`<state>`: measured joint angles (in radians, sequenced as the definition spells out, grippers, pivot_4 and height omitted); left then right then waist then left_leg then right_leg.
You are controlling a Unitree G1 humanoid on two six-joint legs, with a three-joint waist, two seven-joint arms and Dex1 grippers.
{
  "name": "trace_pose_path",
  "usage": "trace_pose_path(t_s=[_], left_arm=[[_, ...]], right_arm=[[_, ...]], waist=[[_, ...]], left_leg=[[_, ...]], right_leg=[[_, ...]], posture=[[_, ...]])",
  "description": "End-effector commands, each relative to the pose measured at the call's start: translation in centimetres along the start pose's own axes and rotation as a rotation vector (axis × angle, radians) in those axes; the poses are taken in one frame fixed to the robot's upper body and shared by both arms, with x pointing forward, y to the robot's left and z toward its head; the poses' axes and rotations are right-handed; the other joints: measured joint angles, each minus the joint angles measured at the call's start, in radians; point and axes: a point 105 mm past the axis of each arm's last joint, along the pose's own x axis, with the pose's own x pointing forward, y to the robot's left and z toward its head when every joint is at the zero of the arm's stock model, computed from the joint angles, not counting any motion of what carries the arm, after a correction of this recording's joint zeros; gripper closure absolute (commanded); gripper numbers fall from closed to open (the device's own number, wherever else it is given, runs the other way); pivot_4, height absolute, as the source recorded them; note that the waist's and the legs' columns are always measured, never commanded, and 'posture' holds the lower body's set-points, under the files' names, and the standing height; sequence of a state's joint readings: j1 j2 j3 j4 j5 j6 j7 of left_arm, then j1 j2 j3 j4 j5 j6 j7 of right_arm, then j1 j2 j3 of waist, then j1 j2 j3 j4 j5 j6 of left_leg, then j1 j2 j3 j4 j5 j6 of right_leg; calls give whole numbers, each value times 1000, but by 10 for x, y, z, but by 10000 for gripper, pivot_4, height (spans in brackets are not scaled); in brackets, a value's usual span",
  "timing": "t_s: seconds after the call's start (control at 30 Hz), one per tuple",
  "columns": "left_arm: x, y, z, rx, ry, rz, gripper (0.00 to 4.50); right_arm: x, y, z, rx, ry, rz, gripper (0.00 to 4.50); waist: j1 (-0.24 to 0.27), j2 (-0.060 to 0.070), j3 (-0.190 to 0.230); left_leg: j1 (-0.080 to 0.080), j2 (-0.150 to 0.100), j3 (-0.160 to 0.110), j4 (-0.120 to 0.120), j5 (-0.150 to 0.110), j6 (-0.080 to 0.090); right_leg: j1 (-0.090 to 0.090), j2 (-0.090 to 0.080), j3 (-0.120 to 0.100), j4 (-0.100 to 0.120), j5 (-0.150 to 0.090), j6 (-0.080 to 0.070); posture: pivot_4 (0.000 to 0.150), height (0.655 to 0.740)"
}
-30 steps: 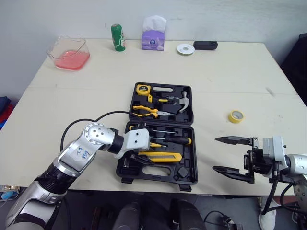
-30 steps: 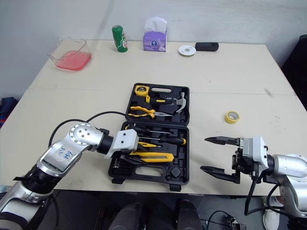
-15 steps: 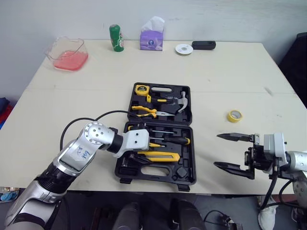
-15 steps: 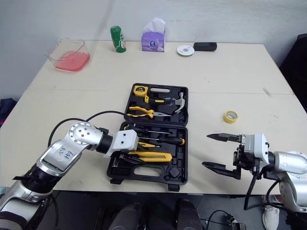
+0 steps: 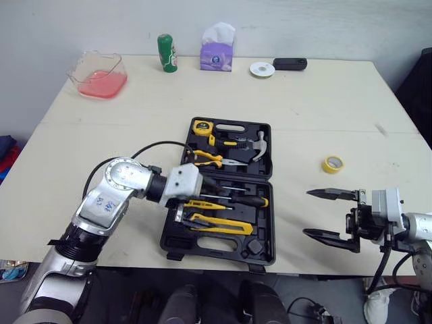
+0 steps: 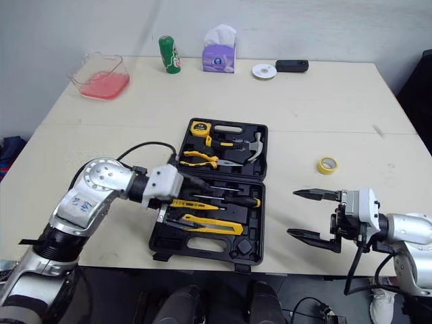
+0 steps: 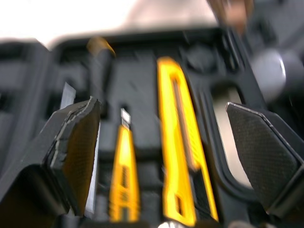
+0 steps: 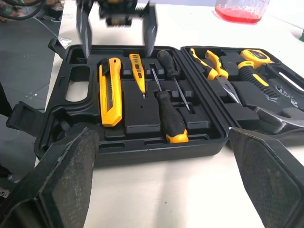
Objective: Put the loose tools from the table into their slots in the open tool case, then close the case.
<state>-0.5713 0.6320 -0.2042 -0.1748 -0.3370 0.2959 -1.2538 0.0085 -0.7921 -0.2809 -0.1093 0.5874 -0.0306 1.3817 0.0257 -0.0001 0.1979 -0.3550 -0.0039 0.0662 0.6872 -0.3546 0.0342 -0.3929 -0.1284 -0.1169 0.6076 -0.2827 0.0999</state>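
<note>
Left wrist view | left gripper [image 7: 161, 114] fingers apart over yellow knife [image 7: 176, 135] in tool case [image 5: 226, 243]; right gripper [image 5: 308, 213] fingers apart

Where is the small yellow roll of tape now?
In the left eye view, the small yellow roll of tape lies flat on the beige table, on the robot's right of the open black tool case and beyond the open right gripper.

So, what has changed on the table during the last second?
The left gripper rose a little over the left part of the tool case, fingers open and holding nothing. The right gripper stayed open beside the case; the yellow tape roll is still on the table.
</note>
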Motion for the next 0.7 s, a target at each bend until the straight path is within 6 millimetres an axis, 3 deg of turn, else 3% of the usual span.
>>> trace_pose_path(t_s=[0.03,0.27,0.57,0.7], left_arm=[[-9,-6,14,22,-149,-18,12741],[15,-12,-5,20,-126,-33,43244],[33,-19,-46,-33,4,-42,44620],[39,-20,-49,-69,-20,-22,44620]], right_arm=[[-6,-1,3,-30,-4,-33,0],[-6,2,4,-16,-28,-45,0],[0,10,2,-4,-45,-33,0],[1,11,3,-2,-50,-32,0]], waist=[[0,0,0],[1,0,0],[1,0,0],[1,0,0]], left_leg=[[0,0,0,0,0,0],[0,0,0,2,0,0],[1,0,0,2,0,0],[1,0,0,2,0,0]], right_leg=[[0,0,0,0,0,0],[1,1,0,1,0,0],[1,1,0,1,0,0],[1,0,0,1,0,0]], posture=[[1500,7400],[1500,7400],[1500,7400],[1500,7400]])
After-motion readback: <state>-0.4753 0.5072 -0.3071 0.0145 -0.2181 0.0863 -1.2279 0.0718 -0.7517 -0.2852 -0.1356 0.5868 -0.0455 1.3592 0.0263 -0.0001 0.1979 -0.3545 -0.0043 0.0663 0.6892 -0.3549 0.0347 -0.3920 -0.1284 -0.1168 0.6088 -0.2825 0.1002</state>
